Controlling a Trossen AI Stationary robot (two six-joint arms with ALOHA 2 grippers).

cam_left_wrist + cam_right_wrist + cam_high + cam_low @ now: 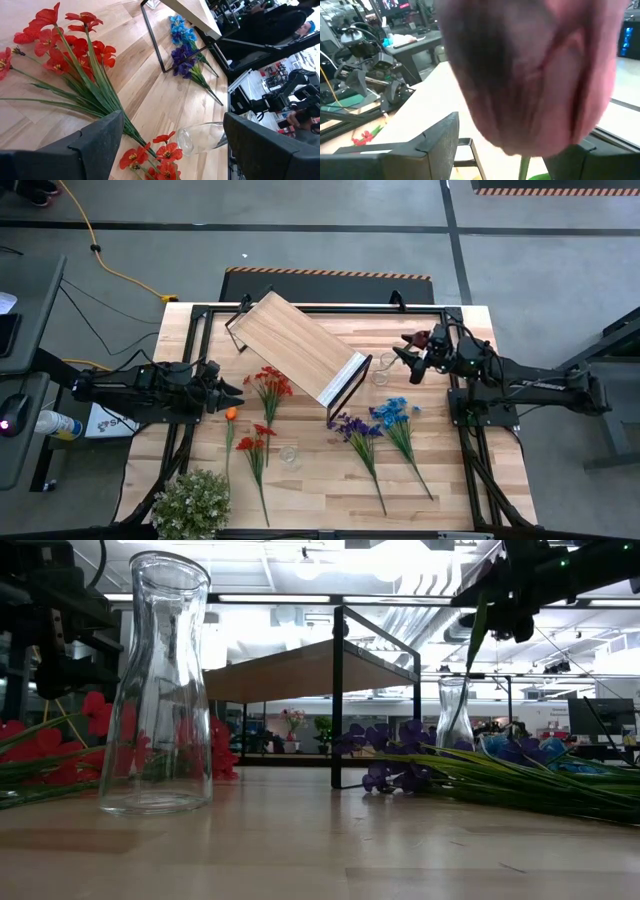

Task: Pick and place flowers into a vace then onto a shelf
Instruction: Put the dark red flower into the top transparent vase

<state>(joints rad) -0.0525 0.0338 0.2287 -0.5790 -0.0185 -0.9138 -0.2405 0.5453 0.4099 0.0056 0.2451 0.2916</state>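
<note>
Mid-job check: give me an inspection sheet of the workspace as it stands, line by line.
Surface: slatted wooden table, lit evenly.
Job's things: shelf stands skewed at mid-table; red flowers, purple flowers and blue flowers lie flat; one glass vase stands empty near the front, a second vase stands by the shelf's end.
Clutter: bushy pale plant at the front left corner.
End effectors: left end effector open, beside the red flowers; right end effector part open, holding a dark red flower, above the second vase.
Cables: yellow cable on the floor.
Surroundings: grey floor, striped mat behind the table.
</note>
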